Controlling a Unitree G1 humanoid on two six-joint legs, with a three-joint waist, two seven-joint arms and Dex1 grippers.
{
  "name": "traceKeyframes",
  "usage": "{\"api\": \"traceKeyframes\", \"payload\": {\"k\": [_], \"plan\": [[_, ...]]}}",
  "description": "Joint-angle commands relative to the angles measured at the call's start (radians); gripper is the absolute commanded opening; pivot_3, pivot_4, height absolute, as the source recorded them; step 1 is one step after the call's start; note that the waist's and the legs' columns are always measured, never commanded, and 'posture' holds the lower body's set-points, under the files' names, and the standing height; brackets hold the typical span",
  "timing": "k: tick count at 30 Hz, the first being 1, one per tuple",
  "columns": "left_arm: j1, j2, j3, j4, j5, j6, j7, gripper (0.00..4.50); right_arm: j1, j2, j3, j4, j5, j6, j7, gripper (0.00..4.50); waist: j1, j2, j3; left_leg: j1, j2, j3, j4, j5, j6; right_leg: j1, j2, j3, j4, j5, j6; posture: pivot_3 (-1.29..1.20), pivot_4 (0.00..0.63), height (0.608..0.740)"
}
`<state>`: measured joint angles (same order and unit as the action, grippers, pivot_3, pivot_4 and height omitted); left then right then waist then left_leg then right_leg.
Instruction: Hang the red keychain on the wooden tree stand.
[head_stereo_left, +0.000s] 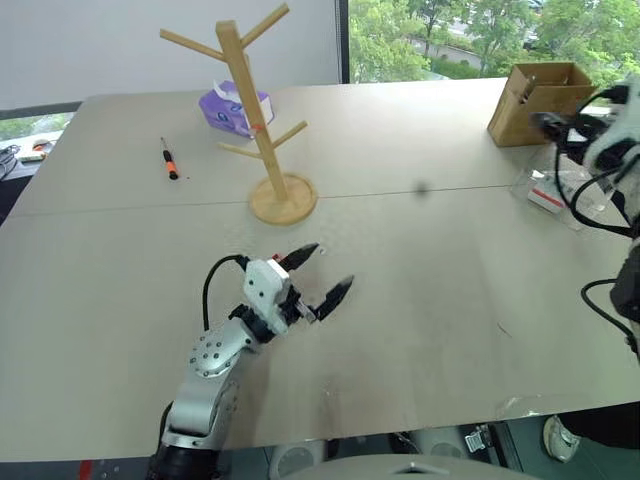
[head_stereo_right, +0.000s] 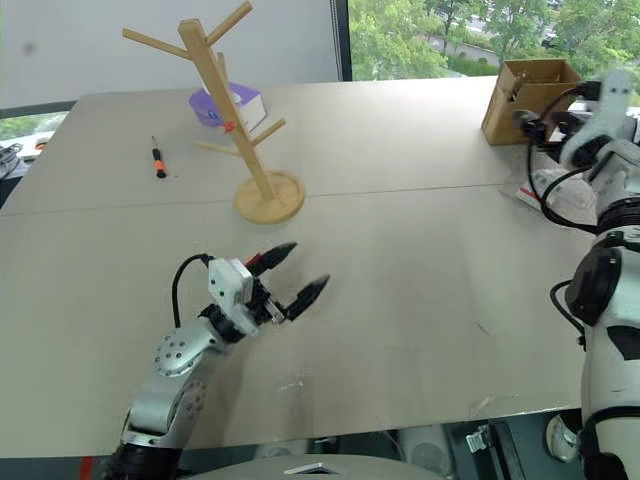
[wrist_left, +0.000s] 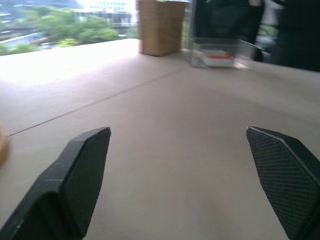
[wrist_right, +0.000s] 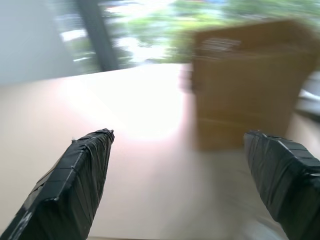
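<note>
The wooden tree stand (head_stereo_left: 258, 125) stands upright on its round base toward the far left of the pale surface (head_stereo_left: 420, 290), its pegs angling upward from the post. A small red thing, most likely the red keychain (head_stereo_left: 259, 129), shows against the post about halfway up, just above a lower peg; it is too small to tell whether it hangs from a peg or what form it has. Behind the stand lies a purple tissue pack (head_stereo_left: 236, 108), and to its left an orange-and-black screwdriver (head_stereo_left: 170, 159) lies flat on the surface. The left hand (head_stereo_left: 321, 272) hovers low over the near part of the surface, well short of the stand's base, its two black fingers spread wide apart with nothing between them. At the far right, the right hand (head_stereo_right: 535, 122) is raised beside a brown cardboard box (head_stereo_left: 538, 102), near a clear plastic container with a red label (wrist_left: 220, 52); in its wrist view its fingers (wrist_right: 75, 180) stand wide apart and empty, the box ahead of them.
</note>
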<state>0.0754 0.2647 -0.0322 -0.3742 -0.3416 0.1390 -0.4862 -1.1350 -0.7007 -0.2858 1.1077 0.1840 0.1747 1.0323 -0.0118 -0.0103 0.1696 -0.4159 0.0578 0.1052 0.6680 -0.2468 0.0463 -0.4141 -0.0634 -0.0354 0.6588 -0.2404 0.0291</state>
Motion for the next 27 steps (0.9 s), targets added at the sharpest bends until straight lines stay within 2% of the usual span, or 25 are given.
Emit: {"api": "traceKeyframes", "payload": {"k": [1, 5, 7, 9, 13, 16, 27], "plan": [[0.001, -0.043, 0.039, -0.145, 0.024, 0.185, 0.208, 4.50, 0.214, 0.021, 0.055, -0.327, 0.096, -0.049, 0.296, 4.45, 0.013, -0.001, -0.001, 0.000, 0.000, -0.002, 0.001, 0.000, 0.000, 0.001, -0.001, -0.003, -0.001, 0.000, 0.000, 0.00, 0.150, 0.740], [-0.048, -0.130, 0.083, -0.263, 0.022, 0.489, 0.450, 4.50, 0.598, 0.034, 0.175, -0.805, 0.151, -0.044, 0.417, 4.45, 0.034, -0.001, -0.001, -0.003, -0.002, -0.006, 0.001, 0.000, 0.000, 0.002, -0.004, -0.007, -0.001, 0.000, 0.000, 0.00, 0.150, 0.740], [-0.088, -0.166, 0.118, -0.298, 0.007, 0.633, 0.528, 4.50, 0.727, 0.045, 0.198, -0.951, 0.191, -0.090, 0.453, 4.45, 0.028, -0.001, -0.001, -0.003, -0.003, -0.006, 0.002, 0.000, -0.001, 0.002, -0.005, -0.007, 0.001, 0.000, 0.000, 0.00, 0.150, 0.740], [-0.126, -0.204, 0.172, -0.320, -0.020, 0.754, 0.590, 4.50, 0.789, 0.069, 0.198, -1.019, 0.233, -0.116, 0.448, 4.45, 0.020, -0.001, 0.000, -0.002, -0.004, -0.006, 0.003, 0.000, 0.000, 0.002, -0.004, -0.009, 0.002, 0.000, 0.001, 0.00, 0.150, 0.740], [-0.192, -0.224, 0.238, -0.362, -0.031, 0.951, 0.649, 4.50, 0.870, 0.075, 0.235, -1.083, 0.240, -0.195, 0.464, 4.45, 0.004, -0.003, 0.000, 0.002, -0.003, -0.009, 0.004, 0.001, -0.002, 0.003, 0.001, -0.007, 0.003, -0.001, 0.002, 0.00, 0.150, 0.740], [-0.231, -0.274, 0.285, -0.405, -0.049, 1.083, 0.681, 4.50, 0.890, 0.100, 0.235, -1.048, 0.245, -0.301, 0.477, 4.45, 0.004, -0.004, 0.000, 0.001, -0.004, -0.011, 0.003, 0.002, -0.003, 0.003, 0.004, -0.008, 0.003, 0.000, 0.000, 0.00, 0.150, 0.740], [-0.212, -0.234, 0.254, -0.553, -0.002, 1.325, 0.670, 4.50, 0.873, 0.101, 0.251, -0.970, 0.249, -0.393, 0.476, 4.45, 0.005, -0.006, 0.001, 0.002, -0.003, -0.010, 0.003, 0.004, -0.007, 0.003, 0.002, -0.006, 0.003, 0.000, 0.000, 0.00, 0.150, 0.740]]}}
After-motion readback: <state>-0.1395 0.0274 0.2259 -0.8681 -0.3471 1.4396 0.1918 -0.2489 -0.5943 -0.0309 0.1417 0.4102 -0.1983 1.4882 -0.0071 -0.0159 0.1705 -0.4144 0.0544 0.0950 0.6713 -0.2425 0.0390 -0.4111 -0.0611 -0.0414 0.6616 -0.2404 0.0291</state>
